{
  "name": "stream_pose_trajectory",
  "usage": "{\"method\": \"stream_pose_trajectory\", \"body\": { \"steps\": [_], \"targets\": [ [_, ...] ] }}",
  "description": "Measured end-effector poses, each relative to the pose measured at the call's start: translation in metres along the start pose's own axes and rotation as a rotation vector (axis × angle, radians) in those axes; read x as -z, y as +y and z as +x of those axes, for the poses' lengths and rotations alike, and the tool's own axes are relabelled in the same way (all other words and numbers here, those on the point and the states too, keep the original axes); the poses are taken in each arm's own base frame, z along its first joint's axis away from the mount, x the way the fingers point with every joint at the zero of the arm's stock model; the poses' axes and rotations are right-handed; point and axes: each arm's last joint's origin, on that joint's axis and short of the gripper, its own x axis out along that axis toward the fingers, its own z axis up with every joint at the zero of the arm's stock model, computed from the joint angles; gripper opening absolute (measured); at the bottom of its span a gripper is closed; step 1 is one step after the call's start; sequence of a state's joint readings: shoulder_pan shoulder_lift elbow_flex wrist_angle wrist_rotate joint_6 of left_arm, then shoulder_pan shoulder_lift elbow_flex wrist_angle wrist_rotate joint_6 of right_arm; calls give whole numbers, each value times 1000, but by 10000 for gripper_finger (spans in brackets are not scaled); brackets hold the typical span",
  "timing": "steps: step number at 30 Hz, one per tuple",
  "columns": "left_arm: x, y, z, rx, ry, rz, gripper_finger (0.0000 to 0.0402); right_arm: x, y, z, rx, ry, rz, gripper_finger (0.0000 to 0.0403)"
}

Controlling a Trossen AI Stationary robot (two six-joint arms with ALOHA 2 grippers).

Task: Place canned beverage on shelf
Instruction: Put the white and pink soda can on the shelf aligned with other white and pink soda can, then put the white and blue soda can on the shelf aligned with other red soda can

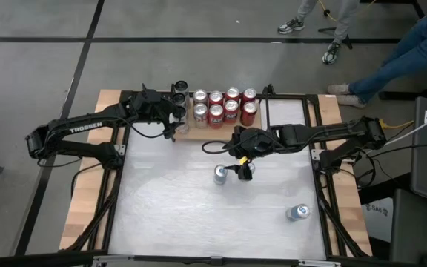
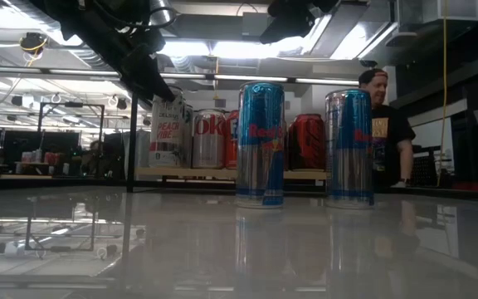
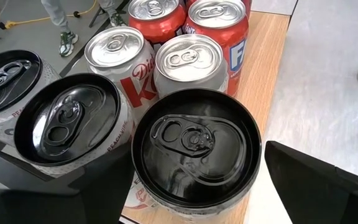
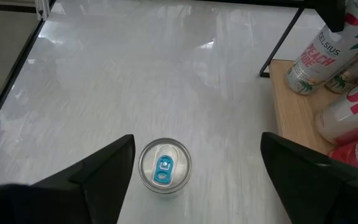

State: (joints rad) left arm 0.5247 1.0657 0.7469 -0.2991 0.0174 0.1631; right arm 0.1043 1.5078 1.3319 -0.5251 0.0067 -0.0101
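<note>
The shelf (image 1: pixel 224 127) is a light-wood board at the table's far edge, holding red and silver cans (image 1: pixel 224 106) and black-lidded cans (image 1: pixel 179 92) at its left end. My left gripper (image 1: pixel 174 126) is open around one black-lidded can (image 3: pixel 194 149), which stands upright on the shelf board (image 3: pixel 272 62) near its front edge. My right gripper (image 1: pixel 237 158) hovers open above the table's middle. Below and ahead of it stands a silver can with a blue tab (image 4: pixel 165 167). A second such can (image 1: pixel 247 170) stands close beside it. My left gripper has one finger (image 3: pixel 92 180) at the can's wall and the other (image 3: pixel 316 186) a narrow gap away from it. Whether the first finger touches the can I cannot tell. The can stands upright on its own base on the shelf.
A third silver can (image 1: pixel 297 213) stands near the table's right front corner. Black rods (image 4: pixel 281 43) rise at the shelf's ends. The white tabletop (image 1: pixel 176 215) is bare at the left and front. People stand beyond the far edge (image 1: pixel 391 59).
</note>
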Motion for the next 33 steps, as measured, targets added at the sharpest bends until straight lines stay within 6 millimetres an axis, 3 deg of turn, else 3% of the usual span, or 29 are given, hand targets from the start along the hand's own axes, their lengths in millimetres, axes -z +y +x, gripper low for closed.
{"method": "stream_pose_trajectory", "body": {
  "steps": [10, 19, 33],
  "targets": [
    [-3, 1, -7, -8, -23, 2, 345, 0, 0, 0, 0, 0, 0, 337],
    [-20, 3, -31, -30, -120, 3, 345, 0, 0, 0, 0, -1, 0, 337],
    [-29, -5, -69, 6, -274, -37, 345, 0, 0, 0, 0, -1, 4, 337]
  ]
}}
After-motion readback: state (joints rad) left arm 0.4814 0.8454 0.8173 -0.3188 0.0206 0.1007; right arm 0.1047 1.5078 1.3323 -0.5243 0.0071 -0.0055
